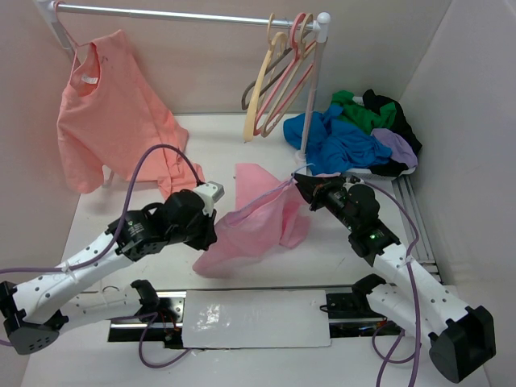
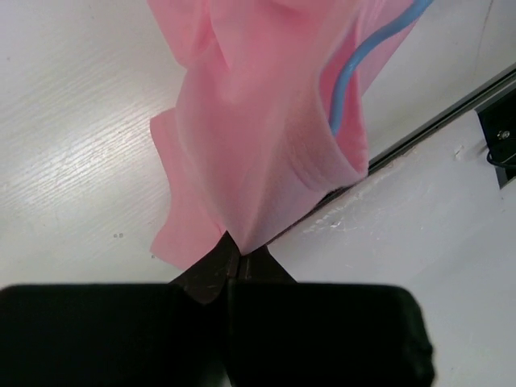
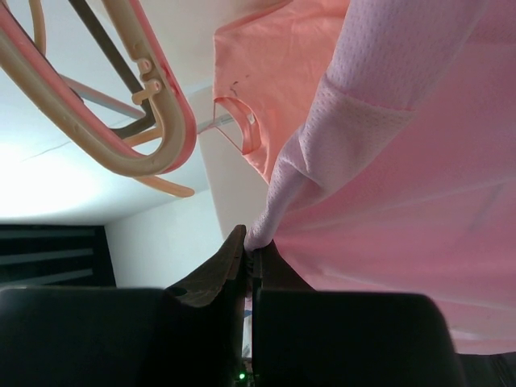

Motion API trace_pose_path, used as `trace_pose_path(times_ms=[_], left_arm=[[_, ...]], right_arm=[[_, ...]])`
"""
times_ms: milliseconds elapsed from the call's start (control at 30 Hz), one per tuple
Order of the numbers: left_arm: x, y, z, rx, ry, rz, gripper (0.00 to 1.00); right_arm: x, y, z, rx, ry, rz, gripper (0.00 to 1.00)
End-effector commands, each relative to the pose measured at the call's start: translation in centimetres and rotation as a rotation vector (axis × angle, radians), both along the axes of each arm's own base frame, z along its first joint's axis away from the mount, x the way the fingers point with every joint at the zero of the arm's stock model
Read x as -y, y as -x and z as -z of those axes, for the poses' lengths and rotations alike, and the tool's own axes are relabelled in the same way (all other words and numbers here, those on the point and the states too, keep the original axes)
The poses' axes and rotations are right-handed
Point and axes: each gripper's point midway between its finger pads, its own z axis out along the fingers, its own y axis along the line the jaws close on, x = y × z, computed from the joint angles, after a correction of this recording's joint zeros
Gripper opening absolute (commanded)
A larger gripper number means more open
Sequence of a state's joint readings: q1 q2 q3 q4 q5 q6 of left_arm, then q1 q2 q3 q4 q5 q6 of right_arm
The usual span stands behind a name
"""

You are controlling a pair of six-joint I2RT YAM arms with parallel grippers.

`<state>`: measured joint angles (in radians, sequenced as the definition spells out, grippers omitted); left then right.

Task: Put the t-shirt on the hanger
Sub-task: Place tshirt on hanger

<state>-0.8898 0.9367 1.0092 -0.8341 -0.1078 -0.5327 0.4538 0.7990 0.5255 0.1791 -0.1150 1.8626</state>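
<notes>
The pink t-shirt (image 1: 258, 219) hangs stretched between my two grippers, above the table's middle. My left gripper (image 1: 214, 230) is shut on its lower left edge; in the left wrist view the jaws (image 2: 232, 251) pinch a point of the t-shirt (image 2: 258, 137). My right gripper (image 1: 299, 186) is shut on its upper right edge; in the right wrist view the jaws (image 3: 251, 242) pinch a fold of the t-shirt (image 3: 403, 161). The hanger (image 2: 348, 74) shows as a blue wire inside the shirt's opening. The rest of the hanger is hidden by fabric.
A salmon-orange shirt (image 1: 109, 113) hangs at the left of the rail (image 1: 177, 13). Cream and pink hangers (image 1: 282, 76) hang by the rail's right post (image 1: 314, 97). A pile of blue, green and purple garments (image 1: 359, 133) lies back right. A white mat (image 1: 258, 318) lies at the near edge.
</notes>
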Motion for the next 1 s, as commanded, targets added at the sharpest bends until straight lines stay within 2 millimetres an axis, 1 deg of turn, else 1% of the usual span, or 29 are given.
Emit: trace_pose_path(times_ms=[0,67,100,133,167,200,267,300,333,400,433,500,533,567,600,633,667,733,800,900,933,967], left_arm=[[0.6,-1.2,-4.7,0.101,0.078,-0.027,0.00],[0.5,-1.3,-6.1,0.127,0.086,-0.025,0.00],[0.1,-1.3,-6.6,0.139,0.078,-0.024,0.00],[0.2,-1.4,-8.1,0.165,0.098,-0.017,0.00],[0.4,-1.6,-8.5,0.168,0.101,-0.017,0.00],[0.4,-1.6,-9.5,0.187,0.112,-0.010,0.00],[0.7,-1.6,-10.2,0.195,0.120,0.006,0.00],[1.2,-2.2,-10.1,0.202,0.109,0.018,0.00],[1.7,-2.4,-10.9,0.214,0.123,0.030,0.00],[2.1,-2.9,-11.2,0.228,0.105,0.049,0.00],[3.0,-3.4,-11.7,0.237,0.110,0.065,0.00],[3.8,-3.8,-12.2,0.254,0.104,0.097,0.00],[4.6,-4.3,-12.6,0.260,0.108,0.113,0.00],[4.9,-4.6,-12.7,0.264,0.100,0.120,0.00],[5.3,-5.0,-13.0,0.284,0.095,0.134,0.00],[5.9,-5.0,-13.1,0.286,0.090,0.152,0.00],[6.5,-5.6,-13.1,0.286,0.079,0.159,0.00],[7.4,-5.5,-13.0,0.299,0.056,0.186,0.00],[7.8,-5.5,-12.5,0.301,0.025,0.202,0.02],[8.5,-5.1,-11.4,0.297,-0.002,0.265,0.08],[8.7,-5.0,-10.8,0.289,-0.019,0.289,0.09],[8.9,-4.9,-10.6,0.289,-0.015,0.307,0.12]], right_arm=[[0.3,0.2,-4.2,0.107,-0.046,0.001,0.00],[0.3,0.2,-3.9,0.109,-0.026,0.000,0.00],[0.3,0.2,-4.1,0.105,-0.024,0.000,0.00],[0.4,0.0,-4.1,0.105,-0.023,0.009,0.00],[0.4,0.0,-4.1,0.105,-0.023,0.009,0.00],[0.4,0.0,-4.1,0.105,-0.023,0.009,0.00],[0.4,0.0,-4.1,0.105,-0.023,0.009,0.00],[0.3,0.2,-4.1,0.105,-0.024,0.000,0.00],[0.3,0.2,-4.1,0.105,-0.024,0.000,0.00],[0.2,0.0,-3.8,0.102,-0.012,0.000,0.00],[0.2,0.0,-3.8,0.102,-0.012,0.000,0.00],[0.2,0.0,-4.0,0.110,-0.016,0.000,0.00],[0.1,0.1,-4.0,0.110,-0.016,-0.009,0.00],[0.1,0.1,-4.0,0.110,-0.016,-0.009,0.00],[0.1,0.2,-4.7,0.128,-0.025,-0.009,0.00],[0.1,0.2,-4.7,0.128,-0.025,-0.009,0.00],[0.1,0.2,-4.7,0.128,-0.025,-0.009,0.00],[0.1,0.2,-4.7,0.128,-0.025,-0.009,0.00],[0.0,0.3,-4.7,0.128,-0.025,-0.018,0.00],[0.0,0.3,-4.7,0.128,-0.025,-0.018,0.00],[0.0,0.3,-4.9,0.138,-0.030,-0.018,0.00],[-0.1,0.4,-4.9,0.138,-0.030,-0.027,0.00]])
